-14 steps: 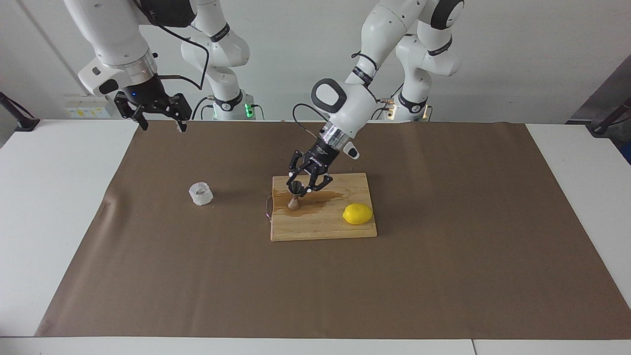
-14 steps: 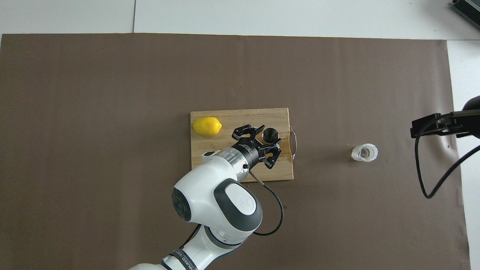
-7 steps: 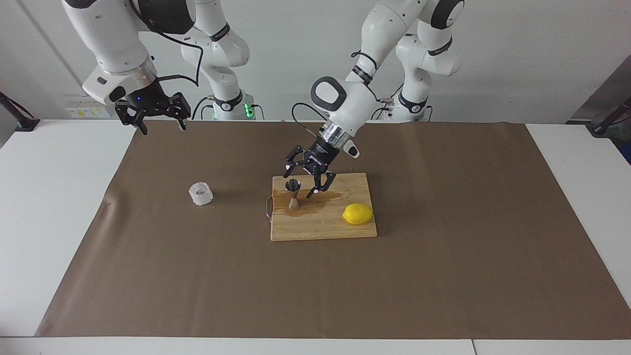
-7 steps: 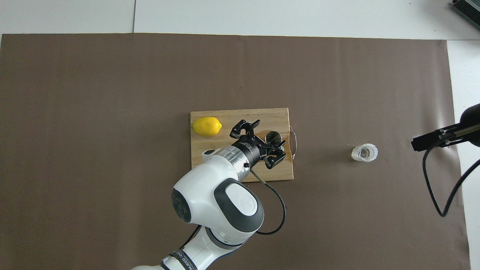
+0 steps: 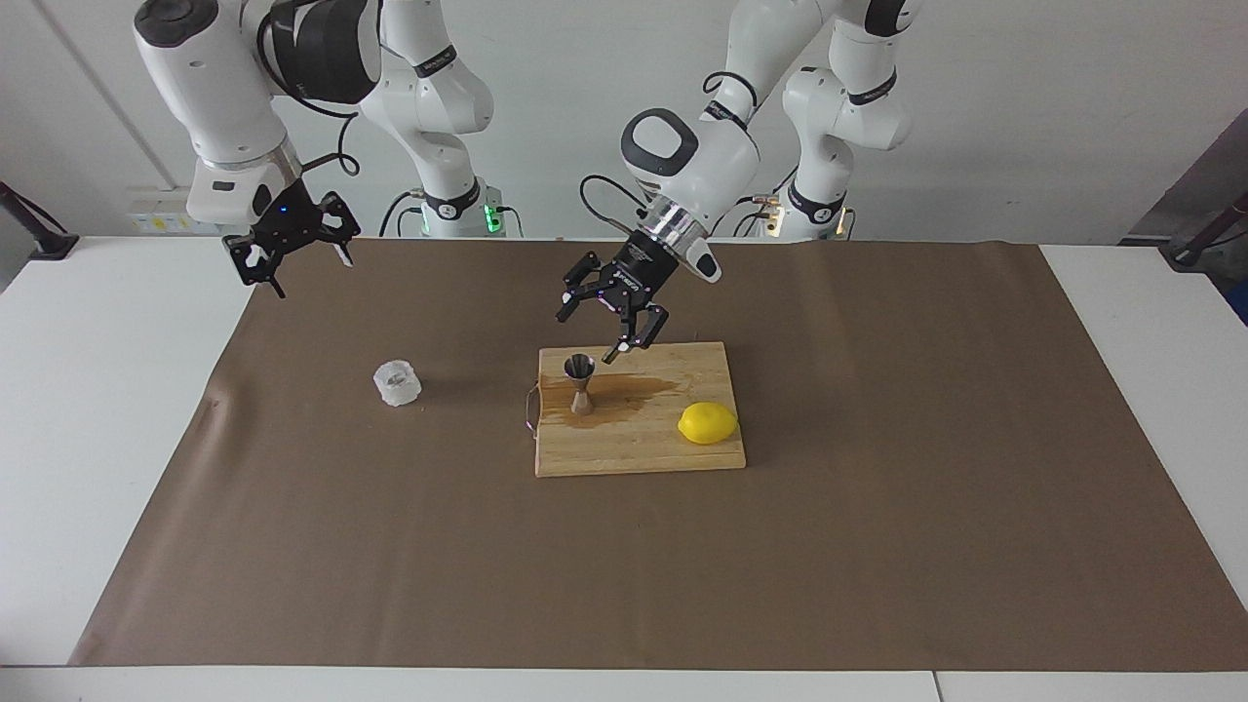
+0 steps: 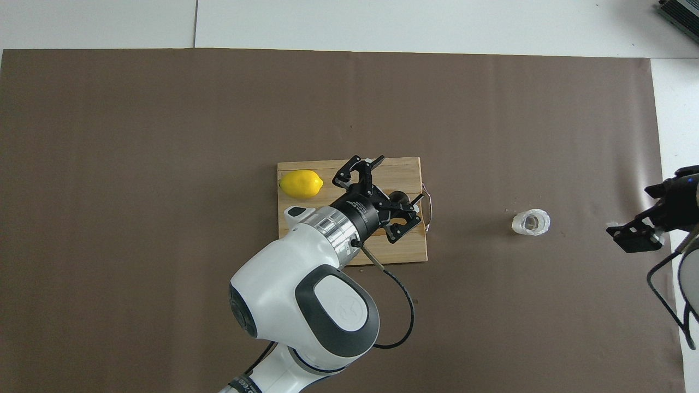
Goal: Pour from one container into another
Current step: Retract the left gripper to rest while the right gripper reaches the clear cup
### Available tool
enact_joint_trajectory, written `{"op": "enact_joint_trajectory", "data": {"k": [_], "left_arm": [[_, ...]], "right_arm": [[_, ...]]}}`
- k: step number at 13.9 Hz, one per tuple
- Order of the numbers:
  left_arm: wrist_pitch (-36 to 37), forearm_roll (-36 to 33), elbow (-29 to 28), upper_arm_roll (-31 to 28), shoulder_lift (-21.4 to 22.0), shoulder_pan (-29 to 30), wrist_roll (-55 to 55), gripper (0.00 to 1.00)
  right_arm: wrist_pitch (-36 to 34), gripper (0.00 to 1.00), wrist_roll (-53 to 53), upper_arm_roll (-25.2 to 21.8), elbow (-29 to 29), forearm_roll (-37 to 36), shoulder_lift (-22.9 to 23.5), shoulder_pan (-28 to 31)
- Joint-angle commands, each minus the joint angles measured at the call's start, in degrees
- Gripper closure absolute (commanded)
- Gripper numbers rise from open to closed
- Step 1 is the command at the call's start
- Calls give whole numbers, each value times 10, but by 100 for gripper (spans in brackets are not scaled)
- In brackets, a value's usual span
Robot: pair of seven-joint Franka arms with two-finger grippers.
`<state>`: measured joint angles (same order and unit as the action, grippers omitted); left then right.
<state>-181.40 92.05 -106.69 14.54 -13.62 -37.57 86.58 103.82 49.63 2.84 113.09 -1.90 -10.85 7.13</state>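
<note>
While the left gripper [image 5: 612,314] hangs with fingers spread and empty above the wooden cutting board [image 5: 639,448], the steel jigger [image 5: 580,383] stands upright on that board beside a wet stain. The lemon [image 5: 708,423] lies on the board too. The glass cup [image 5: 397,382] sits off the board toward the right arm's end, where the right gripper [image 5: 289,244] waits raised, fingers apart.

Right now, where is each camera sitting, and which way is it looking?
Facing view: high across the table, looking at the robots; both arms show, cut off at the top edge, left gripper raised over the cutting board, right gripper up by the table's edge.
Overhead view: high above the robots' end, looking steeply down and forward; only the left arm and the right gripper's tip show.
Both share the jigger, lemon and glass cup, seen half a turn apart.
</note>
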Motion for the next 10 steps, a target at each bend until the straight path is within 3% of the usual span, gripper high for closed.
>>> {"op": "enact_joint_trajectory", "data": {"k": [1, 5, 7, 10], "left_arm": [[86, -59, -7, -3, 12, 51, -17, 0], [205, -198, -2, -3, 18, 127, -17, 0], [255, -285, 6, -3, 20, 164, -18, 0], [335, -436, 33, -3, 16, 196, -19, 0]], "right_arm": [[56, 0, 123, 4, 67, 17, -26, 12], [126, 0, 300, 4, 129, 87, -12, 40], [145, 0, 365, 4, 152, 108, 9, 49], [176, 0, 503, 4, 159, 206, 60, 80]]}}
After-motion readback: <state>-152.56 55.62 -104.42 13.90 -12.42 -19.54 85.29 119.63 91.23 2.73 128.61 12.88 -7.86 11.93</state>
